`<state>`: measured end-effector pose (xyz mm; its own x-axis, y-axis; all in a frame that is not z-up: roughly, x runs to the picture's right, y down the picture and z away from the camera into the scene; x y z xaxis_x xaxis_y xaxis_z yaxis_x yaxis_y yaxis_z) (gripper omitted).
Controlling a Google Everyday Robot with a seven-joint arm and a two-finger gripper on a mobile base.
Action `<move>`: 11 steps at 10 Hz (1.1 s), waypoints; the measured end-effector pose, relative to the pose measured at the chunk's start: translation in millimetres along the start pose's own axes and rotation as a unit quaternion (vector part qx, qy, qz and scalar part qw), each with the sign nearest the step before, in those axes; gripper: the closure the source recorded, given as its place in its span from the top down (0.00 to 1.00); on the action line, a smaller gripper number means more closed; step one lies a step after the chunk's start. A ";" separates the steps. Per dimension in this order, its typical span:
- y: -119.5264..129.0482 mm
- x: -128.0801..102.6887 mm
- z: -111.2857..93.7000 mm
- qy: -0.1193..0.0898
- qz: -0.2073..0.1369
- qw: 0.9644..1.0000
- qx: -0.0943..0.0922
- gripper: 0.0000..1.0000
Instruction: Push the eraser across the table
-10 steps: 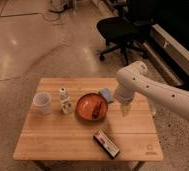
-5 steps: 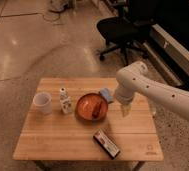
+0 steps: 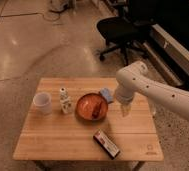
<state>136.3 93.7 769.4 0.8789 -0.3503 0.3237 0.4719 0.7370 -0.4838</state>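
1. Wooden butcher-block table [image 3: 58, 137], light and rectangular, carries a round orange-red bowl [image 3: 92, 106] near its middle.
2. A flat dark rectangular eraser with a red and white label [image 3: 107, 143] lies diagonally in front of the bowl, toward the table's near edge.
3. The white arm's gripper [image 3: 124, 111] points down just beside the bowl's right rim as viewed. Whether it is open or closed cannot be told.
4. The eraser lies apart from the gripper, on its camera side.
5. A small blue-grey square pad [image 3: 106, 94] sits just behind the bowl.
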 end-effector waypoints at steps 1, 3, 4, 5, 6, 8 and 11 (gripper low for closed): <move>7.4 -11.0 1.1 -0.009 -0.009 1.000 -0.005 0.67; 30.5 -34.2 1.1 -0.031 -0.023 0.999 -0.018 0.67; 42.1 -45.7 0.6 -0.041 -0.031 0.998 -0.024 0.67; 52.5 -55.4 1.0 -0.049 -0.038 0.998 -0.027 0.67; 66.5 -66.8 2.7 -0.056 -0.047 0.997 -0.031 0.67; 81.4 -89.3 12.0 -0.062 -0.069 0.995 -0.029 0.67; 86.8 -115.6 32.5 -0.052 -0.101 0.994 -0.006 0.67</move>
<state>73.4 217.0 716.4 0.7550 -0.4272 0.4975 0.6387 0.6510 -0.4103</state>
